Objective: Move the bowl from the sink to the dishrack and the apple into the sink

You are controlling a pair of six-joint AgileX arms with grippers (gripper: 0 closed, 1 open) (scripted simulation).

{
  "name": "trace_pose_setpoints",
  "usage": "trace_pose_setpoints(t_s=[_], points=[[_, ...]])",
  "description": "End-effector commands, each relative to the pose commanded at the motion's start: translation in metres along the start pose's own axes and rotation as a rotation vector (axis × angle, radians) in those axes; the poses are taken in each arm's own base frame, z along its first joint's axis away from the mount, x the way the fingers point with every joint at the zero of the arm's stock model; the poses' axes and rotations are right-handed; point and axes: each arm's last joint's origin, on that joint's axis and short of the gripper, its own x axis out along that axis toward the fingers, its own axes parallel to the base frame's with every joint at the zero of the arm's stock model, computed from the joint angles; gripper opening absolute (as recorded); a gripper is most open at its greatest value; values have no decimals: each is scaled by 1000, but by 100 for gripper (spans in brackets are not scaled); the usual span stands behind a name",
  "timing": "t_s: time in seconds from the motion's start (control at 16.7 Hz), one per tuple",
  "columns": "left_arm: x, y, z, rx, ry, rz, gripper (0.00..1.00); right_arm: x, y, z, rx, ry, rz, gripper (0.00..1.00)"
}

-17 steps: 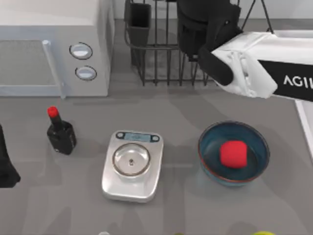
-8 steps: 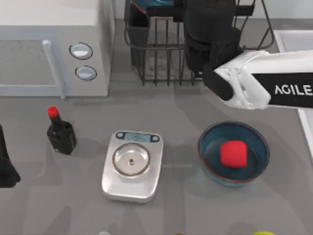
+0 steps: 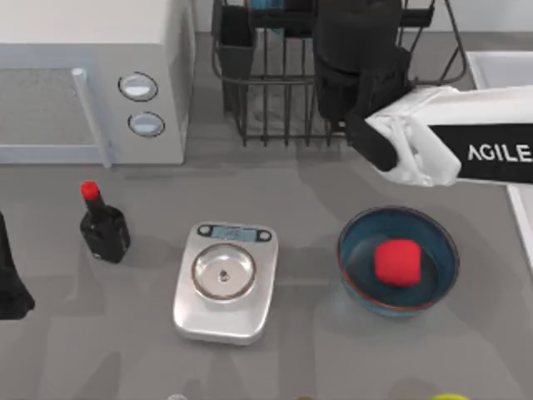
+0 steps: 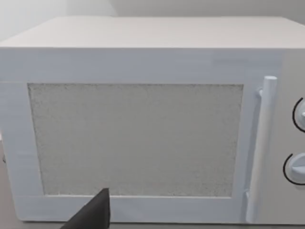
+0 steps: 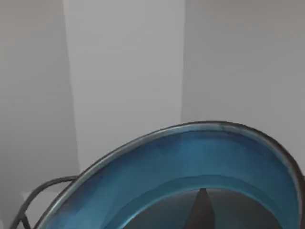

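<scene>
My right gripper (image 3: 350, 33) hangs over the black wire dishrack (image 3: 266, 108) at the back, letting go of the deep-blue bowl (image 5: 190, 162). The bowl stands tilted on edge, and one dark fingertip (image 5: 202, 210) lies against its inside. From above, a blue sliver of this bowl (image 3: 268, 4) shows at the picture's top edge, behind the rack's bars. A second, look-alike blue bowl (image 3: 358, 250) rests on the table at the front right with the red apple (image 3: 396, 262) inside it. The sink's pale rim (image 3: 498, 65) shows at the right edge. My left arm (image 3: 8, 283) stays parked at the left edge.
A white microwave (image 3: 83, 75) fills the back left and faces the left wrist camera (image 4: 143, 143). A black bottle with a red cap (image 3: 102, 225) and a silver scale (image 3: 225, 279) stand on the table. A yellow-green item (image 3: 450, 397) peeks in at the front edge.
My right arm shifted slightly over the dishrack, bringing the blue bowl into sight there. In the last half second it has hardly moved.
</scene>
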Motion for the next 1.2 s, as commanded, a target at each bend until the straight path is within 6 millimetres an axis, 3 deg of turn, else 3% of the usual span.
trace_pose_setpoints(t_s=[0.24,0.3,0.9,1.02,1.2], points=[[0,0,0,0,0,0,100,0,0,0,0,0,0,98],[0,0,0,0,0,0,100,0,0,0,0,0,0,100],[0,0,0,0,0,0,100,-2,-1,1,-1,0,8,100],[0,0,0,0,0,0,100,-6,-11,6,-4,4,26,100],[0,0,0,0,0,0,100,-19,-45,16,-16,32,64,100]])
